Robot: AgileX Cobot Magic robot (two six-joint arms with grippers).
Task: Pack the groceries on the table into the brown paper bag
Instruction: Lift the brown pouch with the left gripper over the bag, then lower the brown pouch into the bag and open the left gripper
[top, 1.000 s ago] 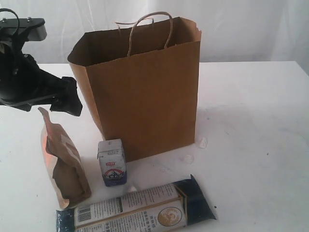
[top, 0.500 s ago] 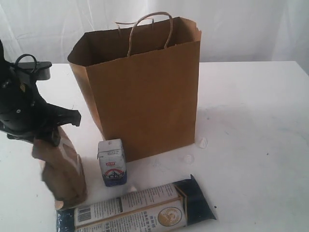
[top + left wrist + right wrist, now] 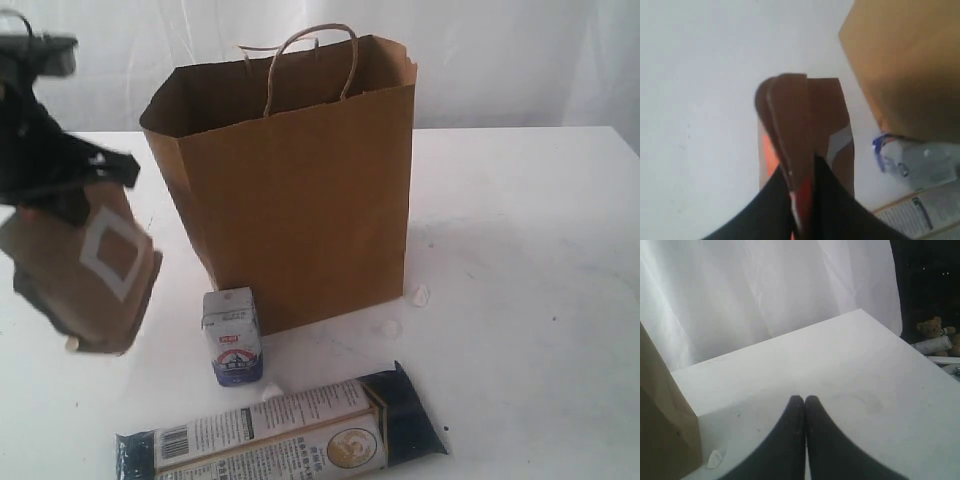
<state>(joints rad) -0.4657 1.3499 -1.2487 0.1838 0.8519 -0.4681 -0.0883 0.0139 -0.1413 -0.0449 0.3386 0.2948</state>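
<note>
My left gripper (image 3: 70,195) is shut on the top edge of the brown pouch (image 3: 90,270), which hangs tilted above the table (image 3: 520,250) at the far left. In the left wrist view the pouch (image 3: 800,120) is pinched between the black fingers (image 3: 845,200). The brown paper bag (image 3: 295,190) stands open in the middle. In front of it stands the small white-blue carton (image 3: 232,335), and the long blue-white packet (image 3: 290,430) lies at the front edge. My right gripper (image 3: 805,400) is shut on nothing, over bare table to one side of the bag (image 3: 660,430). It is out of the exterior view.
Small white crumpled scraps (image 3: 418,295) lie at the bag's front right corner, and one (image 3: 714,458) shows in the right wrist view. A white curtain (image 3: 500,60) hangs behind the table. A dark area with a teddy bear (image 3: 930,329) lies beyond the table's right edge.
The left gripper came down onto the standing pouch, closed on its top and lifted it off the table, swinging it up and to the left. The right gripper has stayed shut.
</note>
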